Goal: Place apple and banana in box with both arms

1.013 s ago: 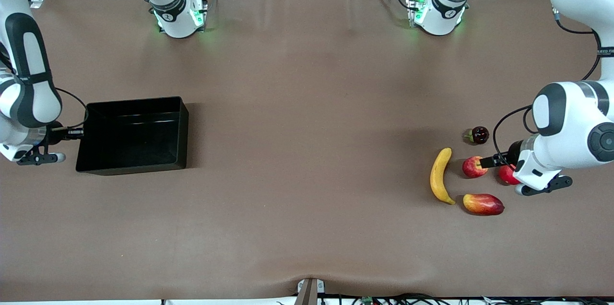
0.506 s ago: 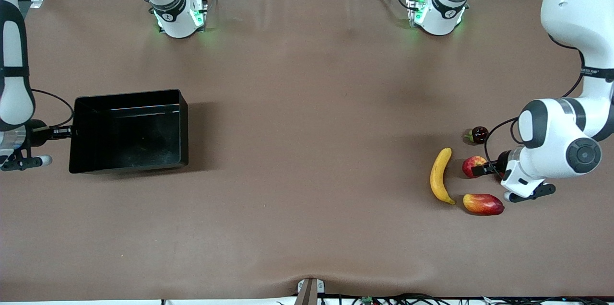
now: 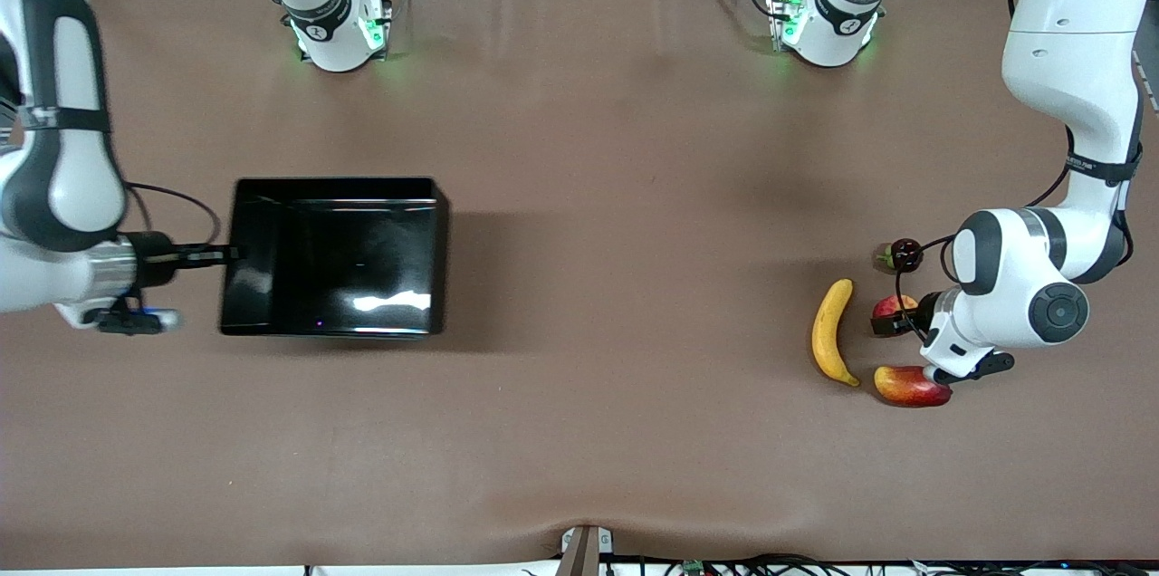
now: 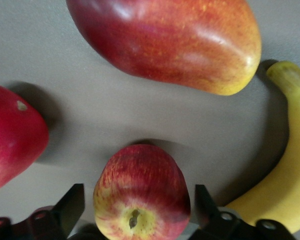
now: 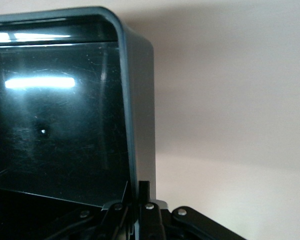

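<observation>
The small red apple (image 3: 893, 306) lies near the left arm's end of the table, beside the long yellow banana (image 3: 831, 333). My left gripper (image 3: 888, 323) is low over the apple and open. In the left wrist view its fingers (image 4: 73, 201) stand on either side of the apple (image 4: 140, 185) with gaps, and the banana (image 4: 286, 190) curves alongside. The black box (image 3: 335, 188) is toward the right arm's end. My right gripper (image 3: 223, 254) is shut on the box's end wall, seen close in the right wrist view (image 5: 140, 192) on the rim (image 5: 125, 100).
A red-yellow mango (image 3: 911, 386) lies nearer the front camera than the apple, partly under the left wrist; it also shows in the left wrist view (image 4: 165, 40). A dark round fruit (image 3: 905, 254) lies farther away. A plain red fruit (image 4: 10, 135) sits beside the apple.
The right gripper has carried the box toward the middle of the table. The left gripper has come down over the apple, its fingers now astride it.
</observation>
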Robot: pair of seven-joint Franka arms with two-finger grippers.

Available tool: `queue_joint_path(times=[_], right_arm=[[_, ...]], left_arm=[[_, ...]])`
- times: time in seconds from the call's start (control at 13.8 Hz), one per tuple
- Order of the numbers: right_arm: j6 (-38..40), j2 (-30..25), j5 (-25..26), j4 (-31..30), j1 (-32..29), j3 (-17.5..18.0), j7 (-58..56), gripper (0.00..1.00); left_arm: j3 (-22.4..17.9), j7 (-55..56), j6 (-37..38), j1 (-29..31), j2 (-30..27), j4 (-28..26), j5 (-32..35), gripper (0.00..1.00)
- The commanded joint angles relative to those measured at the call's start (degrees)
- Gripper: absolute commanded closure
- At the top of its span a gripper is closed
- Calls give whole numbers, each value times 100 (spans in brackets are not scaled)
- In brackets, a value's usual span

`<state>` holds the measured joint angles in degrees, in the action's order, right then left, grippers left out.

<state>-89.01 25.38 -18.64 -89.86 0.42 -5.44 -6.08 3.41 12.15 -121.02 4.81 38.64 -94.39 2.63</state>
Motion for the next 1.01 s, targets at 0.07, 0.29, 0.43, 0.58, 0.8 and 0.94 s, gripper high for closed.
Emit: queue_joint_path(times=[0.07, 0.29, 0.43, 0.58, 0.8, 0.94], right_arm=[[-351, -95, -395, -111, 1298, -62, 1500, 100], [-879, -25, -456, -224, 2170, -54, 1882, 100], [-1458, -16, -570, -523, 2618, -54, 1883, 100], [-1924, 80, -588, -629, 3119, -54, 1900, 100], [-2593, 361, -597, -691, 3621, -54, 2311, 100], [-3015, 590, -597, -691, 3903, -54, 2760, 100]], left_arm=[[46, -64, -18, 47, 21, 18, -17, 100], [81, -46, 218, 12, -469, 35, -52, 100], [256, -11, 640, 20, -908, 44, -253, 100], [432, 24, 1017, 3, -1287, 44, -385, 100], [966, 602, 1213, -6, -1718, -140, -403, 100], [1415, 1348, 1265, -15, -1824, -176, -403, 100]])
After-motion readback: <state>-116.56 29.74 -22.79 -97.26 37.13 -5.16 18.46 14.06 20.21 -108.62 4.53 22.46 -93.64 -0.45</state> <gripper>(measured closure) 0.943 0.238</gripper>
